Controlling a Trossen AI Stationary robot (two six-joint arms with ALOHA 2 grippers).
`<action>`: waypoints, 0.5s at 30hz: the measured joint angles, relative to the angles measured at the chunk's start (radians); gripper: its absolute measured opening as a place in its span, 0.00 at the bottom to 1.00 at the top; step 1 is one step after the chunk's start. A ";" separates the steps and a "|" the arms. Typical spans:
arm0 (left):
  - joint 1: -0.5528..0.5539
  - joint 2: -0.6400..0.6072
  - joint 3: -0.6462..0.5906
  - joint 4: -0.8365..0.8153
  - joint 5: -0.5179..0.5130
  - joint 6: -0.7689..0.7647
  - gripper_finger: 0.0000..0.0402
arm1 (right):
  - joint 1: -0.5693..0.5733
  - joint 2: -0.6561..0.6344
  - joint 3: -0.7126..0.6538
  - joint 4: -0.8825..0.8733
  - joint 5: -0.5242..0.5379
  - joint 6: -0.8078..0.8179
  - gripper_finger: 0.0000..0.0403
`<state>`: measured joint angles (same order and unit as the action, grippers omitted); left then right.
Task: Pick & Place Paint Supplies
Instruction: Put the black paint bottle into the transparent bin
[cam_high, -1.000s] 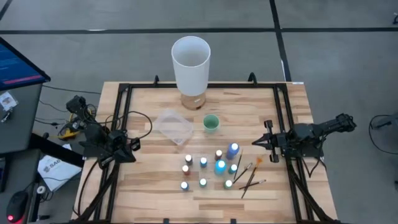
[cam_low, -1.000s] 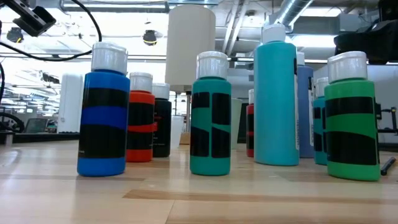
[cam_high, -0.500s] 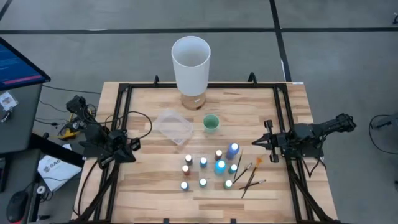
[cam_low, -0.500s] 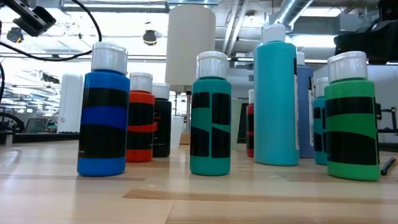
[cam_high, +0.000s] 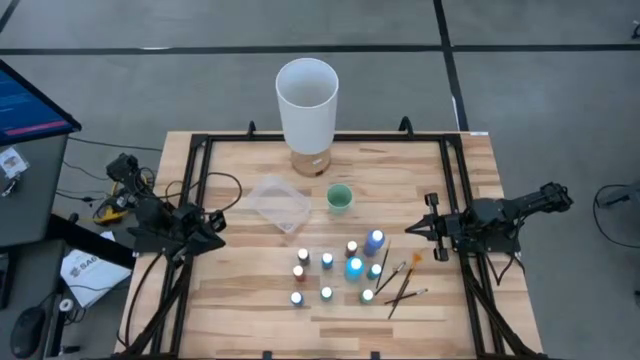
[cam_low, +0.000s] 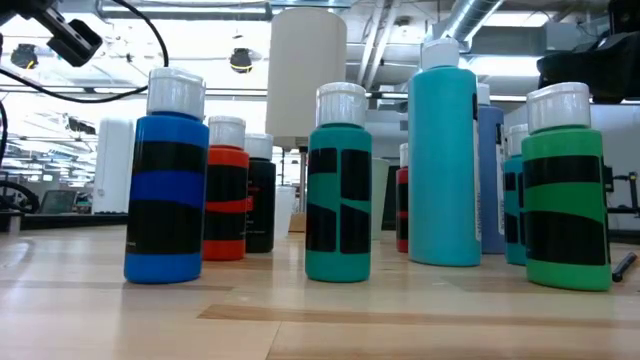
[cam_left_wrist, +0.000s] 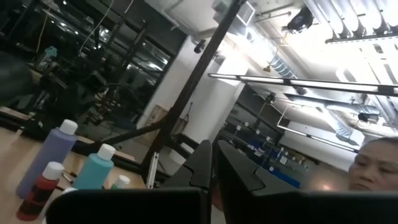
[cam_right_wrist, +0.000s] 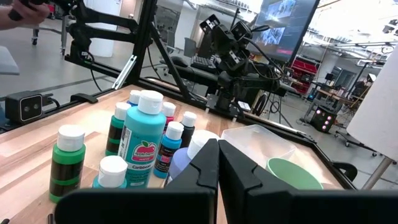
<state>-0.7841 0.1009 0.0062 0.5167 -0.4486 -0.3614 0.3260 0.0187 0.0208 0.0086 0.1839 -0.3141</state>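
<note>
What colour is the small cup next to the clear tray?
Pale green cup, best seen in the high view; the right wrist view shows it too.

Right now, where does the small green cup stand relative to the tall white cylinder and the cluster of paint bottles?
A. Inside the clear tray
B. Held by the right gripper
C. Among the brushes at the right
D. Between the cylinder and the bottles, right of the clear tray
D: in the high view the green cup stands on the table just below the white cylinder, above the paint bottles and right of the clear tray.
</note>
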 joint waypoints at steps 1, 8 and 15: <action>0.000 0.000 0.000 0.011 -0.015 0.015 0.02 | 0.000 0.000 0.000 0.000 0.000 0.000 0.00; 0.000 0.000 0.000 0.096 -0.429 0.127 0.02 | 0.000 0.000 0.000 0.000 0.000 0.000 0.00; 0.038 0.000 0.000 0.140 -0.737 0.324 0.02 | 0.000 0.000 0.000 0.000 0.000 0.000 0.00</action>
<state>-0.7457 0.1009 0.0063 0.6567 -1.1851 -0.0378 0.3260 0.0189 0.0208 0.0086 0.1837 -0.3141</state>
